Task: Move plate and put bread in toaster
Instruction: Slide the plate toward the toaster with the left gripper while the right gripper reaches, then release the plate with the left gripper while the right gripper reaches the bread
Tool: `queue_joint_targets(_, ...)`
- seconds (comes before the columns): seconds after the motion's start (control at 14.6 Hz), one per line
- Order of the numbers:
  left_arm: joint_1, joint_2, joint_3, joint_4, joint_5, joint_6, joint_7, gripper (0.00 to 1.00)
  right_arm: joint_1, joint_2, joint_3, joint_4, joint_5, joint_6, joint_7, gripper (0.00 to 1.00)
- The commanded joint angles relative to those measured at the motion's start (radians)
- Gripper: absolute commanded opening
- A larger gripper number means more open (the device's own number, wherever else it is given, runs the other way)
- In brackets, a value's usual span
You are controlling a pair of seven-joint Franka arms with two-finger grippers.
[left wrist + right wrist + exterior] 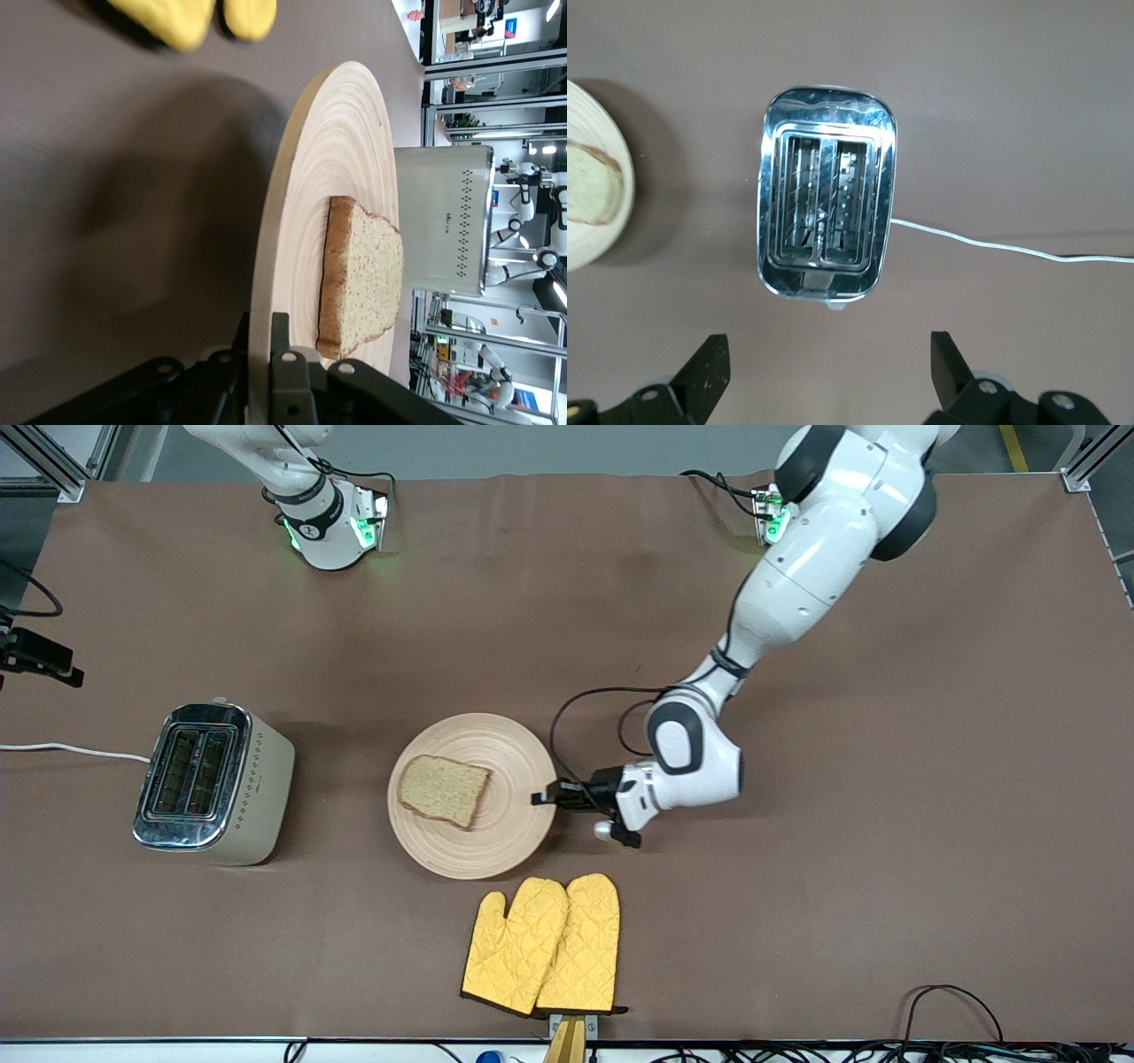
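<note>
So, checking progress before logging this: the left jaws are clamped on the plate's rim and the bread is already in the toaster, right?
Not quite. The left gripper does clamp the plate rim, but the bread lies on the plate; the right wrist view shows the toaster slots empty.

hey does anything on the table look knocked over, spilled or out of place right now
Nothing stands out. The bread lies flat on the plate, the left hand is shut on the plate's rim, and the toaster stands upright with both slots empty. The right hand hangs open over the toaster.
</note>
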Motion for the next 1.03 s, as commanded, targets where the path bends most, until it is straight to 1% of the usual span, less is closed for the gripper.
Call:
queue_joint_targets(0.0, -0.065, 0.063, 0.001, 0.085, -0.057, 0.052, -0.007, 0.0, -0.004, 0.016, 0.012, -0.021, -0.001, 0.035, 0.014, 1.0)
queue_joint_targets(0.21, -0.085, 0.077, 0.001, 0.085, -0.06, 0.074, -0.01, 0.01, 0.044, 0.028, 0.015, -0.033, -0.001, 0.057, 0.121, 1.0)
queue_joint_targets(0.27, -0.085, 0.077, 0.003, 0.085, -0.072, 0.074, -0.019, 0.13, 0.066, 0.031, 0.015, -0.033, -0.001, 0.057, 0.165, 1.0)
queue_joint_targets(0.34, -0.085, 0.075, 0.003, 0.084, -0.077, 0.074, -0.037, 0.49, 0.09, 0.039, 0.015, -0.033, 0.001, 0.067, 0.201, 1.0)
queue_joint_targets(0.41, -0.083, 0.068, 0.004, 0.079, -0.077, 0.074, -0.053, 0.99, 0.115, 0.051, 0.015, -0.033, 0.001, 0.082, 0.239, 1.0)
queue_joint_targets(0.55, -0.073, 0.043, 0.007, 0.075, -0.057, 0.074, -0.108, 1.0, 0.157, 0.07, 0.016, -0.033, 0.002, 0.11, 0.307, 1.0)
queue_joint_targets(0.62, -0.069, 0.025, 0.018, 0.073, -0.021, 0.074, -0.141, 1.0, 0.178, 0.085, 0.016, -0.037, 0.006, 0.128, 0.337, 1.0)
queue_joint_targets(0.76, -0.053, -0.012, 0.052, 0.058, 0.102, 0.071, -0.23, 1.0, 0.212, 0.091, 0.016, -0.086, 0.007, 0.214, 0.381, 1.0)
queue_joint_targets(0.82, -0.027, -0.032, 0.052, 0.05, 0.157, 0.067, -0.253, 1.0, 0.227, 0.093, 0.016, -0.117, 0.01, 0.253, 0.385, 1.0)
queue_joint_targets(0.89, 0.004, -0.055, 0.052, 0.02, 0.203, 0.051, -0.257, 1.0, 0.244, 0.1, 0.016, -0.146, 0.024, 0.3, 0.411, 1.0)
queue_joint_targets(0.96, 0.032, -0.078, 0.052, 0.001, 0.229, 0.031, -0.257, 1.0, 0.255, 0.117, 0.016, -0.156, 0.027, 0.331, 0.434, 1.0)
